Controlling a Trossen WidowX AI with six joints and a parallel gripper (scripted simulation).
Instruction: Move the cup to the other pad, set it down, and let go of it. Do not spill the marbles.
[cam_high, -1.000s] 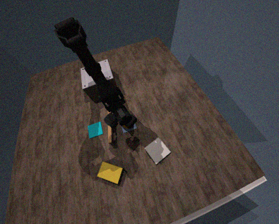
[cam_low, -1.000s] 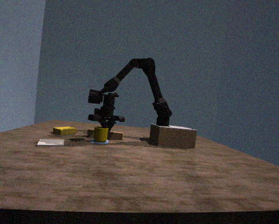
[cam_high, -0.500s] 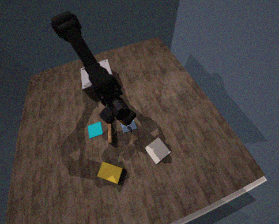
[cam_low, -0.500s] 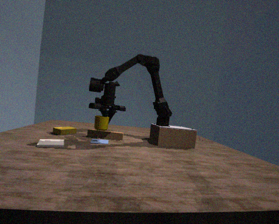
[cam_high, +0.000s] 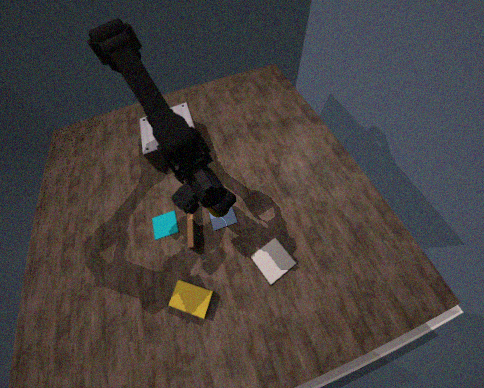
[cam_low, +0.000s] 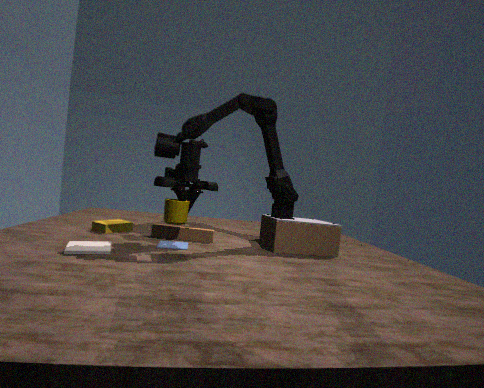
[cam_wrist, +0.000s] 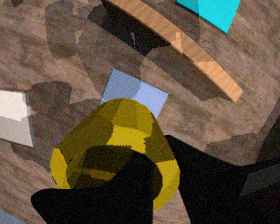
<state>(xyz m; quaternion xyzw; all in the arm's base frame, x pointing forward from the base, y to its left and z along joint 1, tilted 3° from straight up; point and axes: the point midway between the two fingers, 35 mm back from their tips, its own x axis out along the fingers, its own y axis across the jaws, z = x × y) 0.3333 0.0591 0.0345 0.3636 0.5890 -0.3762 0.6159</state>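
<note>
The yellow cup (cam_low: 176, 211) (cam_wrist: 125, 117) hangs upright in the air, above the level of the wooden bar. In the top view it is hidden under the arm. My gripper (cam_low: 186, 199) (cam_wrist: 157, 141) is shut on the cup's wall, one finger inside the cup and one outside. The blue pad (cam_high: 223, 221) (cam_low: 173, 245) (cam_wrist: 150, 96) lies bare on the table below. The cyan pad (cam_high: 165, 225) (cam_wrist: 212, 12) lies beyond the wooden bar and is bare too. The cup's inside is dark and partly behind a finger; I cannot make out marbles.
The low wooden bar (cam_high: 190, 231) (cam_low: 197, 234) (cam_wrist: 200, 57) stands between the two pads. A yellow block (cam_high: 191, 299) (cam_low: 112, 226) and a flat white block (cam_high: 273, 261) (cam_low: 87, 247) (cam_wrist: 14, 117) lie farther from the arm's base.
</note>
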